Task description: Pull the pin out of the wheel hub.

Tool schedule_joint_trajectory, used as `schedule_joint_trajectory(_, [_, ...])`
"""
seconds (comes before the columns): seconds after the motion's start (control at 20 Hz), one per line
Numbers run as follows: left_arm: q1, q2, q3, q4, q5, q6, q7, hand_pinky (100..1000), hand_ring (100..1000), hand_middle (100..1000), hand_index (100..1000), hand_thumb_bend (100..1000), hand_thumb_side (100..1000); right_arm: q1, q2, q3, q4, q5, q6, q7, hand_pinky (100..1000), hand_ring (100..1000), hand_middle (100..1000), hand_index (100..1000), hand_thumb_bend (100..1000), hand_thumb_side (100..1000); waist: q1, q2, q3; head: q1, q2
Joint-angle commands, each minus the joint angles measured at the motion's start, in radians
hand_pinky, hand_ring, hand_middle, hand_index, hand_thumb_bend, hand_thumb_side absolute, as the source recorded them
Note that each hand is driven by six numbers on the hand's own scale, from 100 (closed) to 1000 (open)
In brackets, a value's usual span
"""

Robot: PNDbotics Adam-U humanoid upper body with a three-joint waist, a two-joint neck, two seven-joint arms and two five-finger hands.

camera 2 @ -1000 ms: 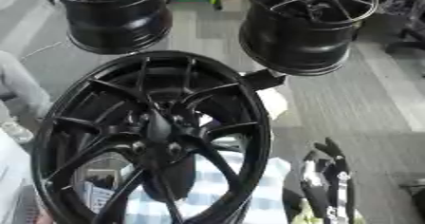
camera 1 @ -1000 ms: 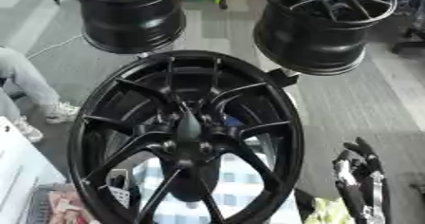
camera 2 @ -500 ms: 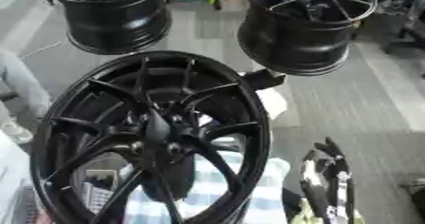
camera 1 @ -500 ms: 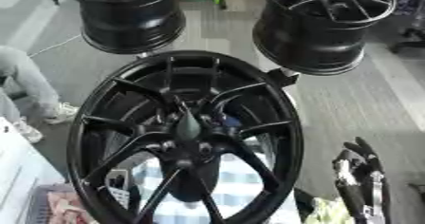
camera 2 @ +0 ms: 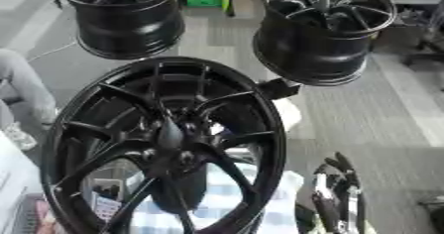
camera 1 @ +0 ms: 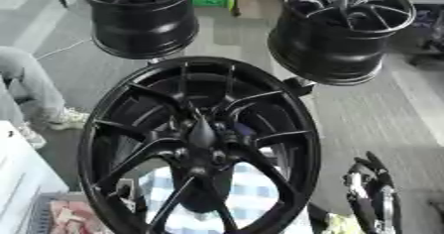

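Wheel hub (camera 1: 201, 144), glossy black with thin curved spokes, lies face up before us over a blue-checked cloth (camera 1: 251, 191); its dark tapered pin (camera 1: 202, 131) sits at centre. Our right hand (camera 1: 373, 193) (black, silver-jointed) rests low right, fingers relaxed, holding nothing.

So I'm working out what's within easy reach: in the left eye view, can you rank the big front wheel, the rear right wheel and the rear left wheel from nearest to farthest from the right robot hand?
From the right robot hand, idle at the lower right:
1. Front wheel, just to its left, in the centre.
2. Rear right wheel, above it, upper right.
3. Rear left wheel, upper left, beyond the front wheel.
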State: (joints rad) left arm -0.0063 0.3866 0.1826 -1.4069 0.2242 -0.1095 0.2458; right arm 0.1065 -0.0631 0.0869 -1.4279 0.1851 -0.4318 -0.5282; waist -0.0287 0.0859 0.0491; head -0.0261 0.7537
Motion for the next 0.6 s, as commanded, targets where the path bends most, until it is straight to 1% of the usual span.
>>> schedule_joint_trajectory(0.05, [-0.013, -0.068, 0.006, 0.011, 0.023, -0.026, -0.023, 699, 716, 793, 880, 100, 909, -0.003, -0.015, -0.001, 0.007, -0.013, 0.004, -0.005, 517, 534, 730, 899, 100, 563, 0.007, -0.007, 0.0, 0.001, -0.014])
schedule_joint_trajectory(0.1, [-0.013, -0.091, 0.008, 0.016, 0.012, -0.027, -0.025, 699, 715, 793, 878, 100, 909, -0.003, -0.016, -0.001, 0.012, -0.016, 0.005, -0.006, 517, 534, 730, 899, 100, 569, 0.008, -0.006, -0.001, 0.003, -0.015])
schedule_joint_trajectory(0.2, [-0.011, -0.115, 0.012, 0.029, -0.01, -0.023, -0.028, 700, 717, 793, 875, 100, 909, -0.004, -0.014, -0.001, 0.027, -0.024, 0.009, -0.008, 517, 533, 729, 899, 100, 587, 0.009, -0.005, -0.004, 0.007, -0.016])
schedule_joint_trajectory(0.55, [-0.009, -0.127, 0.012, 0.069, -0.034, -0.016, -0.054, 699, 711, 787, 870, 100, 909, -0.007, -0.014, -0.005, 0.075, -0.053, 0.018, -0.016, 517, 533, 729, 898, 100, 620, 0.008, -0.005, -0.003, 0.003, -0.011])
schedule_joint_trajectory(0.6, [-0.01, -0.128, 0.013, 0.074, -0.035, -0.015, -0.059, 699, 711, 787, 870, 100, 909, -0.007, -0.014, -0.005, 0.079, -0.054, 0.018, -0.016, 517, 533, 728, 898, 100, 598, 0.008, -0.005, -0.002, 0.005, -0.011])
